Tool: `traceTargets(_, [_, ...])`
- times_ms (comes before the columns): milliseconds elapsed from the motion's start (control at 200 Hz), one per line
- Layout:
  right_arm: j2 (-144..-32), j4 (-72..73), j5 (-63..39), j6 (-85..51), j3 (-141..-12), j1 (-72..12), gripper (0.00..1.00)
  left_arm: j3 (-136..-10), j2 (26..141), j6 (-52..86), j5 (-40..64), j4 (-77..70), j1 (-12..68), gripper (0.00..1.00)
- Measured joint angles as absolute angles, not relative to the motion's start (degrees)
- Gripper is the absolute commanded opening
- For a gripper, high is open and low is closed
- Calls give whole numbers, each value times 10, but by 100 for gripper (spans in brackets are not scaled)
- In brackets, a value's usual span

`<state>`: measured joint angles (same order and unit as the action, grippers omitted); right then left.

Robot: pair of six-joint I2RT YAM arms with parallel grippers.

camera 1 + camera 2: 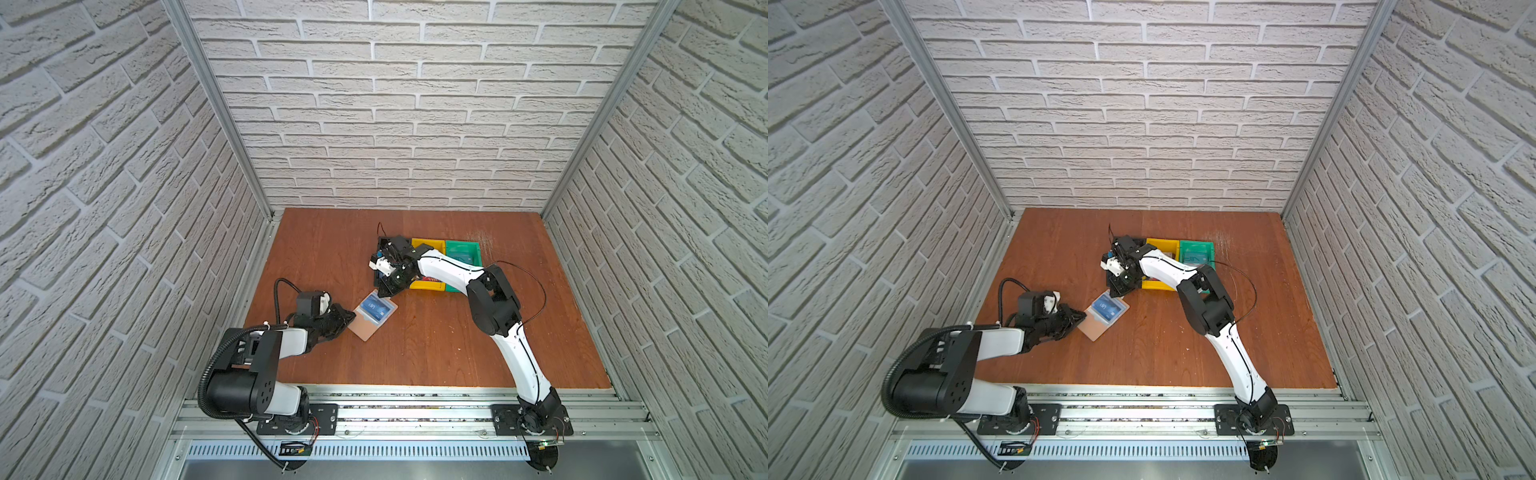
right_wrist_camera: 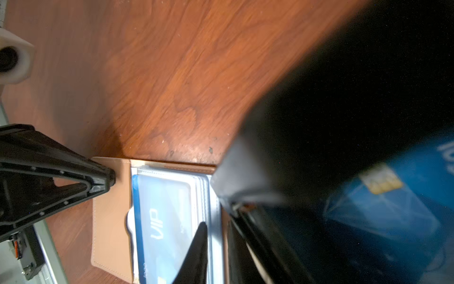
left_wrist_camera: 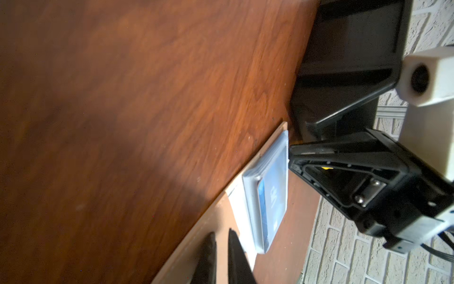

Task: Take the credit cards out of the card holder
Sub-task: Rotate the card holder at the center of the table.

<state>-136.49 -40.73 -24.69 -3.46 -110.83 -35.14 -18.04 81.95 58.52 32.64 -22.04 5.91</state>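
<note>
Nearest, left claw (image 1: 352,318): clenched, tip on the holder's tan flap.
Card holder (image 1: 365,329): open flat on the counter (image 1: 415,357), blue card (image 1: 376,308) in its top sleeve.
Right claw (image 1: 383,293): jaws nearly together at the sleeves' far edge; grasp unclear.
Farthest: black bin (image 3: 348,49), yellow bin (image 1: 428,243), green bin (image 1: 463,249) in a row.

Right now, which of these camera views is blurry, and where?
Right wrist view: the black bin and the blue card in it are smeared; the card holder reads clearly. Left wrist view: the table is soft and partly shadowed. Both top views: crisp, evenly lit.
</note>
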Motion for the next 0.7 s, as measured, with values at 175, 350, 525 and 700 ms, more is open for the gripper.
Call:
traceTargets(175, [-1349,-380,-238,-26,-1072,-351,19,-180,820,580,326,-220,59,14])
traceTargets(350, [-1319,-350,-239,-25,-1017,-351,19,-182,820,575,326,-216,59,14])
traceTargets(525, [-1306,-336,-240,-21,-992,-351,18,-183,820,566,328,-212,55,14])
traceTargets(700, [-1277,-322,-243,-24,-945,-353,18,-183,820,560,335,-211,51,18])
